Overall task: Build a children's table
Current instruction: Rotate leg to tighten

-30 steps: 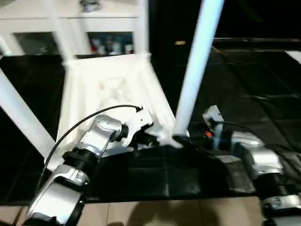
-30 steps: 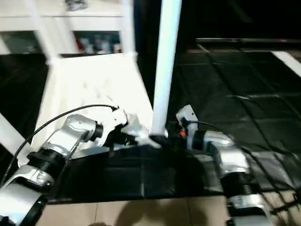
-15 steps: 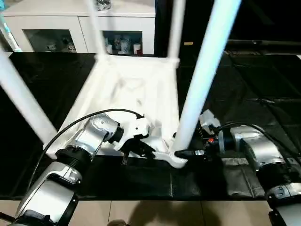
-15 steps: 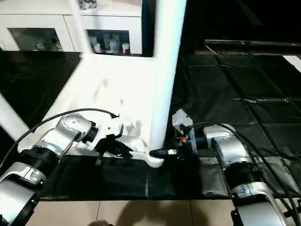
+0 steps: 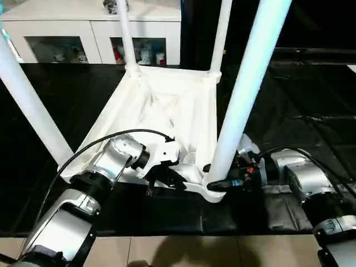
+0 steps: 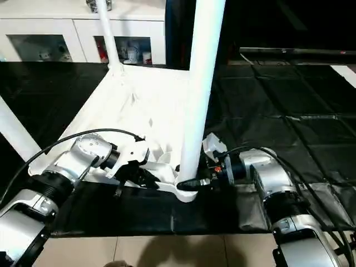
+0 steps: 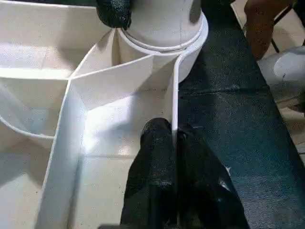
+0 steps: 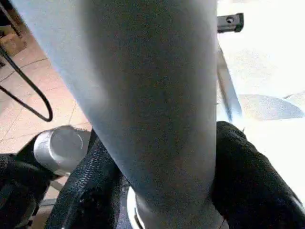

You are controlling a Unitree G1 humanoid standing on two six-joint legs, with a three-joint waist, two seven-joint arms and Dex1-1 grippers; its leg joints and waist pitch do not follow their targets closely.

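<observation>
The white table top (image 5: 167,111) lies upside down on the black mat, ribbed underside up. Four white legs stand in its corner sockets. My left gripper (image 7: 174,132) is shut on the top's thin near rim (image 7: 174,90), just short of the near right socket (image 7: 164,36). My right gripper (image 5: 223,181) is shut around the base of the near right leg (image 5: 245,94). In the right wrist view its black fingers (image 8: 90,191) press both sides of that leg (image 8: 152,95). The other legs are at the near left (image 5: 33,111), far left (image 5: 125,33) and far right (image 5: 224,28).
A white cabinet with glass doors (image 5: 67,28) stands behind the table. The black mat (image 5: 311,111) stretches out to the right. A tan tiled floor (image 5: 167,250) begins at the mat's near edge, under my forearms.
The whole picture has shifted and steadied with the head. Both grippers keep their hold at the near right corner, and the right one now sits tighter against the leg's base.
</observation>
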